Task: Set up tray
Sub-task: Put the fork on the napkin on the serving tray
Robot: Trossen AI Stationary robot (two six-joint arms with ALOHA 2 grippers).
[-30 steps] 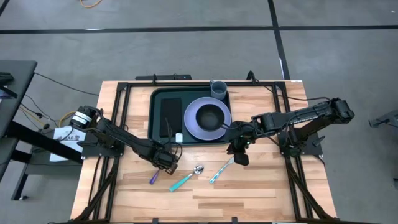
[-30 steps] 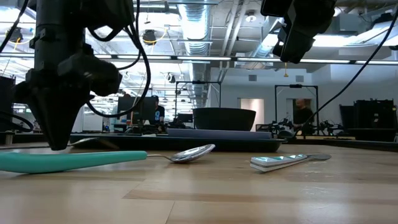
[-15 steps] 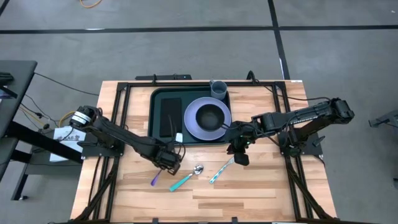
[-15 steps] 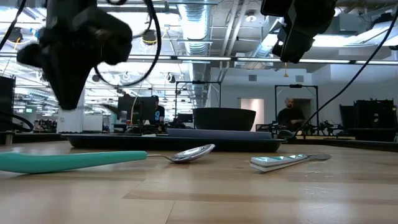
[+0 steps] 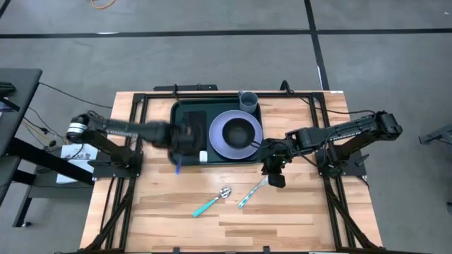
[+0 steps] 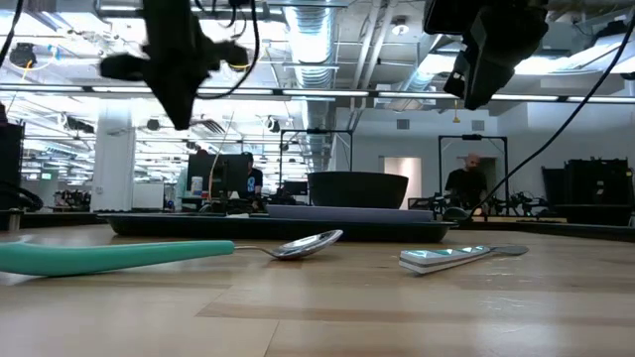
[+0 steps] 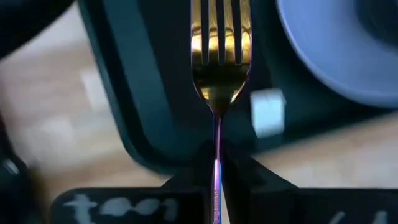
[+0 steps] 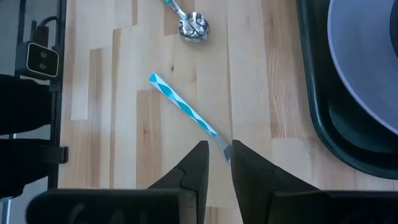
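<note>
The dark green tray (image 5: 182,113) lies at the table's far middle and carries a lavender plate (image 5: 220,144), a dark bowl (image 5: 240,132), a grey cup (image 5: 248,101) and a flat black rectangle (image 5: 195,127). My left gripper (image 5: 185,140) is over the tray's near left part, shut on a fork (image 7: 220,56) with gold tines and a purple handle. My right gripper (image 5: 274,175) hangs empty and slightly open, high above the blade end of a knife with a teal-striped handle (image 8: 183,106). A teal-handled spoon (image 5: 210,202) lies flat on the wood. My left gripper pinches the fork's purple handle just behind the neck (image 7: 216,155) between its two fingers. The fork lies across the fingers, tines pointing toward the far edge. It is lifted clear above the tray's near left corner, and its handle end (image 5: 177,167) sticks out toward the near edge.
A small white block (image 5: 203,156) lies in the tray by the plate's near left side. Black frame rails (image 5: 134,134) run along the table's left and right sides. Bare wood (image 5: 233,226) spreads along the near edge. A person stands in the room far behind the table (image 6: 470,178).
My left gripper has risen from the table with the fork and gone toward the far edge, to above the tray's near left part. The fork, which lay on the wood left of the spoon, is now lifted clear.
</note>
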